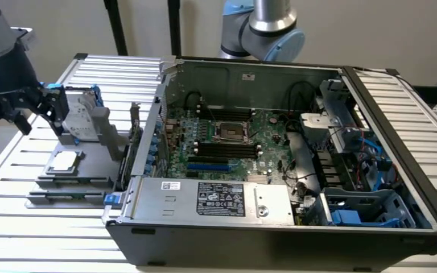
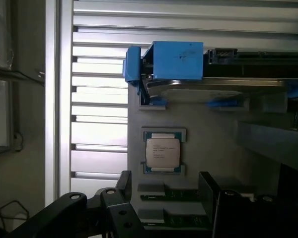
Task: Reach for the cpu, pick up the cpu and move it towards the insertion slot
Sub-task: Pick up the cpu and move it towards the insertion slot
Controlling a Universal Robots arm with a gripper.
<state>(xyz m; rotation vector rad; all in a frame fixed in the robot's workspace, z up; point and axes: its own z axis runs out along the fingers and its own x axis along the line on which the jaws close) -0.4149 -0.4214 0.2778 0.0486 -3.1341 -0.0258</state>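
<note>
Over on the exterior view's left, outside the open computer case (image 1: 279, 230), the gripper (image 2: 165, 183) hung above the grey parts holder (image 1: 48, 196). Its jaws were spread about as wide as they go, with nothing between them. So I'd call this the reach step: no contact with the cpu (image 2: 162, 152), nothing lifted.

The cpu was lying flat in a shallow square pocket of that holder, just beside the upright hard drive (image 1: 82, 116) with the blue brackets. It was well apart from the insertion slot (image 1: 231, 131), which sat inside the case on the green motherboard (image 1: 268, 128), next to the long black memory slots (image 1: 226, 151).

In the wrist view the chip sat a bit ahead of the gap between the jaws rather than inside it, so to me it didn't look quite lined up.

My take on what a grab needs from here: get the jaws centred so they straddle two opposite edges, come straight down, then close gently. The chip is thin and sits low in its pocket, so there's not much edge to bite on.

Looks-wise it was a small flat square with a silvery metal lid and a thin rim of board showing around it. There was some print on top, too small to read.
</note>
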